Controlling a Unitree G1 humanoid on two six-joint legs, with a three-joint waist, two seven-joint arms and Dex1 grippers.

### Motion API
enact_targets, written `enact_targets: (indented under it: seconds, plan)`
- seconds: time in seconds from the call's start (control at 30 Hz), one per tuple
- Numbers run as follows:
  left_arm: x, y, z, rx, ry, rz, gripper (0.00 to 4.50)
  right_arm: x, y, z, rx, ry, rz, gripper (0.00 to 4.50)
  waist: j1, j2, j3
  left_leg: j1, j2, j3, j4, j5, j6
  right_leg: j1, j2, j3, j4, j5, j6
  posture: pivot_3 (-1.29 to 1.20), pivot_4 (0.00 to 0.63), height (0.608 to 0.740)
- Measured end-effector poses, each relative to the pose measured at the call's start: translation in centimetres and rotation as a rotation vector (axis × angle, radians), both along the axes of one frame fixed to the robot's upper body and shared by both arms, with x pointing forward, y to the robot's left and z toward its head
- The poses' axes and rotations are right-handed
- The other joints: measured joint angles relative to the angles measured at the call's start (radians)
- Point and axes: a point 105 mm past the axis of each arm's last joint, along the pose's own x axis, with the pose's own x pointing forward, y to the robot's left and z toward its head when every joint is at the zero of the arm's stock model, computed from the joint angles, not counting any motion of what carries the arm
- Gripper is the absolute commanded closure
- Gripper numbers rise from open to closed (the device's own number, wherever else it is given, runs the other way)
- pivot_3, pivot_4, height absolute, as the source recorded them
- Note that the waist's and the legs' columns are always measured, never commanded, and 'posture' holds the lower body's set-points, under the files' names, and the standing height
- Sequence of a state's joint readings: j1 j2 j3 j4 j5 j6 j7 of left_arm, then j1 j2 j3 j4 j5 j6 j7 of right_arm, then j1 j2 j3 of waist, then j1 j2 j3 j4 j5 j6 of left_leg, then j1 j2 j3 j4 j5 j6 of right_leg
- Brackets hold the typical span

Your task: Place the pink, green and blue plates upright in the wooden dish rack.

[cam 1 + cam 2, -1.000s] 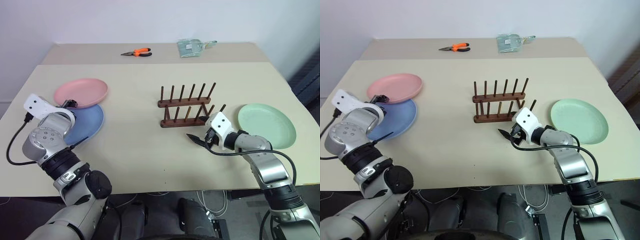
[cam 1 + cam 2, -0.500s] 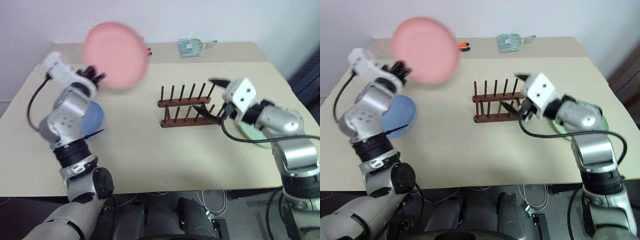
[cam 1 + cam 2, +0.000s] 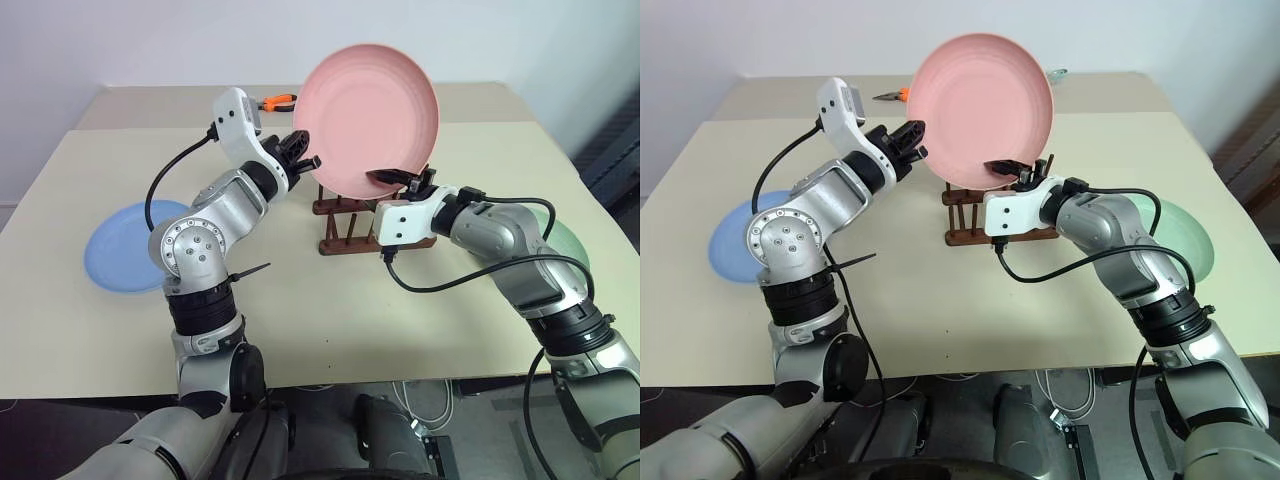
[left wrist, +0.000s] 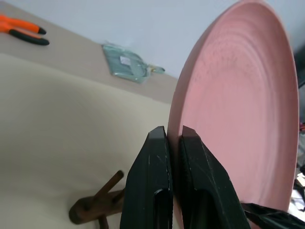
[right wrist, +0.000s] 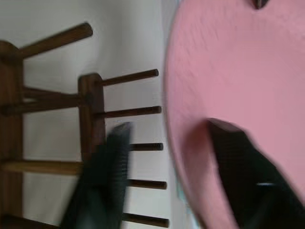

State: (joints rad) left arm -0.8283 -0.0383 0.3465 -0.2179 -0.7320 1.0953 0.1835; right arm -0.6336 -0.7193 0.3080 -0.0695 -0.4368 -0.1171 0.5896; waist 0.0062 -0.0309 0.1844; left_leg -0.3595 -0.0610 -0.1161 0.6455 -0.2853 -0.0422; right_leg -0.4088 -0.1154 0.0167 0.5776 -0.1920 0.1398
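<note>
The pink plate [image 3: 366,119] is up in the air on edge, right above the far side of the rack [image 3: 372,213], with its hollow face toward the camera. The left end effector [image 3: 305,153] is clamped tight on the plate's left rim; the left wrist view shows the two fingers [image 4: 151,177] pinching it with basically no gap.

The right end effector [image 3: 400,181] sits at the plate's lower edge, one finger in front of the pink face and one behind, partly open and straddling the rim. It's not actually squeezing yet, just framing the plate.

The blue plate [image 3: 122,259] lies flat on the counter [image 3: 300,310] at the left, and the green plate [image 3: 572,244] is flat at the right, mostly hidden behind the right arm. Pliers [image 3: 276,102] and a clear bag [image 3: 1054,74] sit at the far edge, out of the way.

What could go wrong:
- One-rim grip on a big plate means lots of leverage. It could swing or slip out of the left fingers if the right one bumps it.
- The plate sits over the pegs, not clearly lined up with a slot. Coming down crooked, the rim lands on peg tops, and the light rack tips or skids.
- If both end effectors pull in different directions, the plate twists loose.
</note>
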Motion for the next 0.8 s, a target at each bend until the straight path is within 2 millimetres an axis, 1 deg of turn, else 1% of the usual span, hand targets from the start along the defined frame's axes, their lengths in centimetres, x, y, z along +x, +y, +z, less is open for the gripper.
enact_targets:
  seconds: [0.07, 0.13, 0.2, 0.23, 0.27, 0.3, 0.33, 0.37, 0.43, 0.47, 0.5, 0.53, 0.57, 0.63, 0.67, 0.7, 0.8]
  plan:
    - [0.0, 0.3, -0.1, 0.007, 0.008, 0.007, 4.5, 0.0, -0.1, 0.0, -0.017, -0.016, -0.003, 4.44, 0.001, 0.0, 0.0, 0.0, 0.0, 0.0, 0.0, 0.0, 0.0, 0.0, 0.0, 0.0, 0.0, 0.0, 0.0, 0.0, 0.15, 0.74]
    - [0.0, 0.5, 0.1, -0.035, 0.004, 0.003, 3.78, -0.1, 0.1, 0.0, -0.032, -0.036, 0.011, 4.5, 0.002, 0.0, 0.0, 0.0, 0.0, 0.0, 0.0, 0.0, 0.0, 0.0, 0.0, 0.0, 0.0, 0.0, 0.0, 0.0, 0.15, 0.74]
    - [-0.1, 0.6, 0.7, -0.113, -0.016, -0.007, 3.03, 0.0, 0.0, 0.2, -0.036, -0.073, 0.002, 4.5, 0.004, 0.0, 0.0, 0.0, 0.0, 0.0, 0.0, 0.0, 0.0, 0.0, 0.0, 0.0, 0.0, 0.0, 0.0, 0.0, 0.15, 0.74]
    - [-0.1, 0.9, 1.1, -0.139, -0.03, -0.001, 2.41, 0.2, -0.4, 0.5, -0.025, -0.087, -0.02, 4.5, 0.005, 0.0, 0.0, 0.0, 0.0, 0.0, 0.0, 0.0, 0.0, 0.0, 0.0, 0.0, 0.0, 0.0, 0.0, 0.0, 0.15, 0.74]
    - [0.1, 1.7, 1.5, -0.164, -0.051, 0.026, 1.98, 0.3, -1.0, 0.9, -0.002, -0.095, -0.04, 4.5, 0.006, 0.0, 0.0, 0.0, 0.0, 0.0, 0.0, 0.0, 0.0, 0.0, 0.0, 0.0, 0.0, 0.001, -0.002, 0.0, 0.15, 0.74]
    - [0.3, 2.5, 2.0, -0.173, -0.072, 0.058, 1.98, 0.4, -1.5, 1.3, 0.032, -0.098, -0.06, 4.5, 0.006, -0.001, 0.0, 0.0, 0.0, 0.0, 0.0, 0.0, 0.0, 0.0, 0.0, 0.0, 0.0, 0.002, -0.003, 0.0, 0.15, 0.74]
    - [0.6, 3.8, 2.4, -0.156, -0.098, 0.11, 1.98, 0.5, -2.0, 1.8, 0.104, -0.083, -0.081, 4.5, 0.006, -0.001, 0.0, 0.0, 0.0, 0.0, 0.0, 0.0, 0.0, 0.001, 0.0, 0.0, 0.0, 0.002, -0.004, 0.0, 0.15, 0.74]
    - [0.9, 5.3, 2.5, -0.107, -0.125, 0.166, 1.98, 0.5, -2.5, 2.3, 0.208, -0.051, -0.098, 4.5, 0.003, -0.001, 0.0, 0.001, 0.0, 0.0, -0.001, 0.0, 0.0, 0.0, 0.001, 0.0, 0.0, 0.002, -0.004, 0.0, 0.15, 0.74]
    - [1.1, 8.1, 2.2, 0.074, -0.191, 0.264, 1.98, 0.2, -3.6, 3.5, 0.47, 0.068, -0.105, 4.5, -0.005, 0.0, 0.0, 0.002, 0.001, 0.0, -0.002, 0.0, 0.0, 0.001, 0.002, 0.002, 0.0, 0.002, -0.004, 0.0, 0.15, 0.74]
    - [1.1, 8.9, 1.5, 0.171, -0.217, 0.274, 1.98, -0.2, -3.9, 4.1, 0.617, 0.146, -0.084, 4.5, -0.007, 0.001, 0.0, 0.002, 0.001, 0.0, -0.002, 0.0, 0.0, 0.0, 0.002, 0.002, 0.0, 0.002, -0.004, 0.0, 0.15, 0.74]
    - [1.0, 9.3, 0.5, 0.262, -0.233, 0.261, 1.98, -0.6, -4.3, 4.8, 0.749, 0.221, -0.056, 4.5, -0.012, 0.001, 0.001, 0.002, 0.001, 0.0, -0.002, 0.0, 0.0, 0.001, 0.002, 0.002, 0.0, 0.002, -0.005, 0.0, 0.15, 0.74]
    - [0.6, 8.8, -0.9, 0.366, -0.253, 0.202, 1.98, -1.1, -4.6, 5.5, 0.888, 0.314, -0.018, 4.5, -0.012, 0.002, 0.001, 0.001, 0.001, -0.001, -0.002, 0.0, 0.0, 0.001, 0.002, 0.002, 0.0, 0.001, -0.006, 0.0, 0.15, 0.74]
    - [-0.1, 8.0, -2.7, 0.472, -0.271, 0.099, 1.98, -1.6, -4.9, 6.0, 1.012, 0.42, 0.029, 4.5, -0.013, 0.002, 0.001, 0.001, 0.001, -0.001, -0.002, 0.0, 0.001, 0.001, 0.001, 0.002, -0.001, 0.0, -0.008, 0.0, 0.15, 0.74]
    - [-2.2, 5.8, -6.6, 0.597, -0.265, -0.144, 1.98, -2.6, -5.9, 7.0, 1.177, 0.563, 0.101, 4.5, -0.014, 0.003, 0.001, 0.0, 0.001, 0.0, -0.002, -0.001, 0.003, 0.001, 0.0, 0.002, -0.002, 0.0, -0.009, 0.0, 0.15, 0.74]
    - [-3.5, 4.7, -8.2, 0.626, -0.261, -0.261, 1.98, -2.9, -6.3, 7.4, 1.24, 0.629, 0.129, 4.5, -0.015, 0.003, 0.002, -0.001, 0.001, 0.0, -0.002, -0.002, 0.003, 0.0, -0.001, 0.002, -0.002, 0.0, -0.009, 0.0, 0.15, 0.74]
    - [-4.5, 3.9, -9.2, 0.64, -0.26, -0.352, 1.98, -3.2, -6.6, 7.7, 1.273, 0.673, 0.149, 4.5, -0.015, 0.004, 0.002, -0.002, 0.003, 0.0, -0.002, -0.002, 0.003, -0.001, -0.001, 0.002, -0.003, 0.0, -0.01, 0.0, 0.15, 0.74]
    - [-7.5, 2.5, -10.6, 0.672, -0.272, -0.567, 1.98, -3.5, -6.8, 7.3, 1.29, 0.793, 0.16, 4.5, -0.018, 0.005, 0.002, -0.001, 0.004, 0.0, -0.002, -0.002, 0.003, -0.001, 0.0, 0.0, -0.002, -0.001, -0.012, 0.0, 0.15, 0.74]
